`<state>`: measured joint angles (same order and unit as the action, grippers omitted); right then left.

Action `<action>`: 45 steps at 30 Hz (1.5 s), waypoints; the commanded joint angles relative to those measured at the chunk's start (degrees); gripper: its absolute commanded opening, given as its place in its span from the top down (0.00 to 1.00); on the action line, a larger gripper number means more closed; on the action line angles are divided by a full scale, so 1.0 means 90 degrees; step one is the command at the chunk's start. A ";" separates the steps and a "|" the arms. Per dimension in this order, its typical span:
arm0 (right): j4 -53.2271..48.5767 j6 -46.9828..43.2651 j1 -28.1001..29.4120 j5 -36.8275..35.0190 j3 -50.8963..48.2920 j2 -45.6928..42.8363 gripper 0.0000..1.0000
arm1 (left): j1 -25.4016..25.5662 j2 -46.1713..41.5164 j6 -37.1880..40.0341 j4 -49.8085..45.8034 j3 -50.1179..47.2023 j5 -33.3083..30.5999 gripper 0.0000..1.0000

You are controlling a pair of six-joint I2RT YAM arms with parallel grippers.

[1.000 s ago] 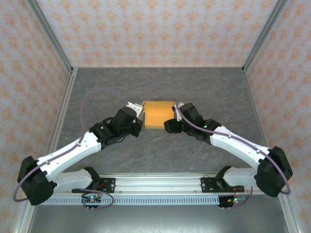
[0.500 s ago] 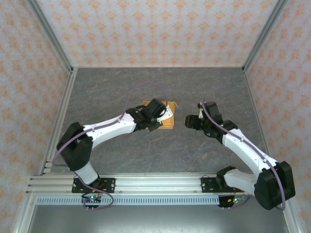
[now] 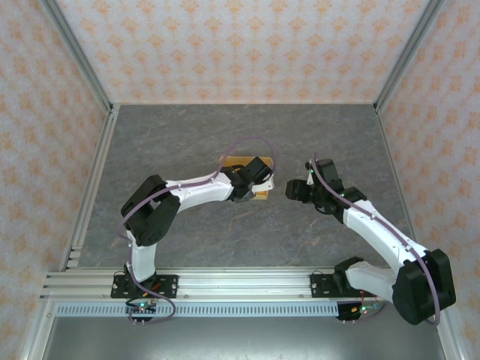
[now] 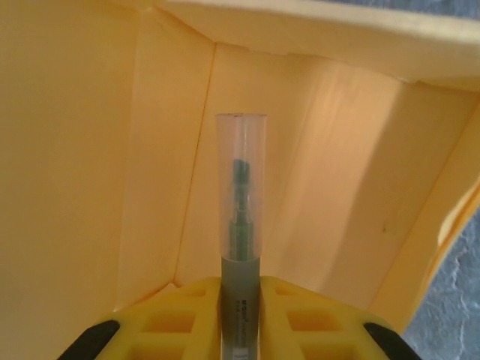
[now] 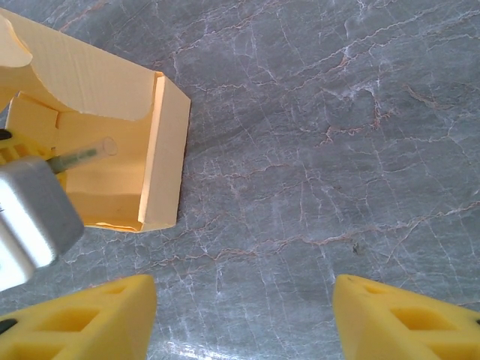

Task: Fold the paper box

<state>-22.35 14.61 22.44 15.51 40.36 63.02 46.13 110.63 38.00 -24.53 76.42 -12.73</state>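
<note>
You have the paper box lying near the middle of the grey marbled table, mostly covered from above by the left arm. In the right wrist view the paper box sits on the tabletop with its inside exposed, one side wall standing along its right edge and a curved flap raised over the far side. Your left gripper is directly over the box and points down into it. In its own camera the orange-yellow panels and creases of the box surround a clear tube that juts out between the yellow fingers. That gripper's jaws are nearly closed. Your right gripper hangs just beside the box on its right, not touching it. Its yellow fingers stand wide apart over bare table and hold nothing.
</note>
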 commanded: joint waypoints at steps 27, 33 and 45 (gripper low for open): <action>0.0956 -0.1027 0.1206 -0.1190 0.1007 0.0785 0.37 | -0.1815 -0.5300 -0.4668 0.1246 -0.3419 0.1775 0.44; 0.1440 -0.1084 0.1234 -0.1333 0.1352 0.1493 0.41 | -0.2531 -0.4399 -0.5142 0.1358 -0.3238 0.2532 0.35; 0.1855 -0.0793 0.1223 -0.1352 0.1641 0.2320 0.61 | -0.2587 -0.3289 -0.5148 0.2728 -0.3069 0.3509 0.27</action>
<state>-8.10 6.52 33.34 4.40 54.13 83.09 23.11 80.90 -7.51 -6.33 48.10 16.58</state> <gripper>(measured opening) 0.398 0.725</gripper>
